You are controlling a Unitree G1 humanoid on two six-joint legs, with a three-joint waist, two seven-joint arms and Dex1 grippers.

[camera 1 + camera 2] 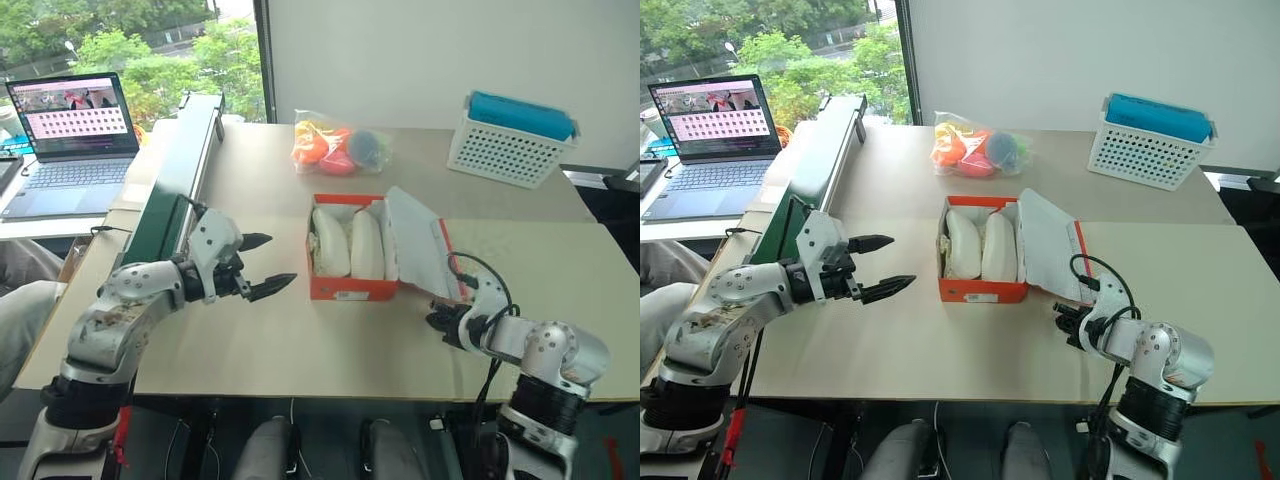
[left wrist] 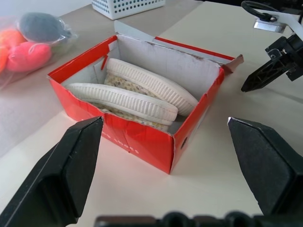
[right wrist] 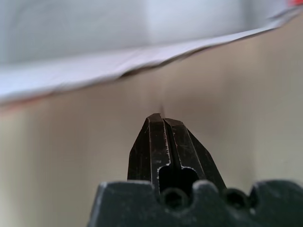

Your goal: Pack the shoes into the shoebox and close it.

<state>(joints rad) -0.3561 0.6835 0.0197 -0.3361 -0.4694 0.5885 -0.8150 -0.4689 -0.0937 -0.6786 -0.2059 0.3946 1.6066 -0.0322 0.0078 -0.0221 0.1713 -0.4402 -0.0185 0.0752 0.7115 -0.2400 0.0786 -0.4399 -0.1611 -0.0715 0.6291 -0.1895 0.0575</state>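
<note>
The red-orange shoebox (image 1: pixel 352 289) stands open at mid-table, its grey-white lid (image 1: pixel 415 240) leaning out to the right. Both cream shoes (image 1: pixel 330 243) (image 1: pixel 366 247) lie side by side inside it, soles showing in the left wrist view (image 2: pixel 142 101). My left gripper (image 1: pixel 282 259) hovers open to the left of the box, pointing at it, with nothing between its fingers (image 2: pixel 66 175). Low at the table's front right sits my right gripper (image 1: pixel 437 322), shut on nothing (image 3: pixel 161 118), just under and in front of the lid's free edge (image 3: pixel 94 71), apart from it.
A clear bag of colourful toys (image 1: pixel 335 148) lies behind the box. A white perforated basket (image 1: pixel 510 150) holding a teal roll stands at the back right. A long green-and-grey case (image 1: pixel 180 170) runs along the table's left edge, with a laptop (image 1: pixel 75 140) beyond it.
</note>
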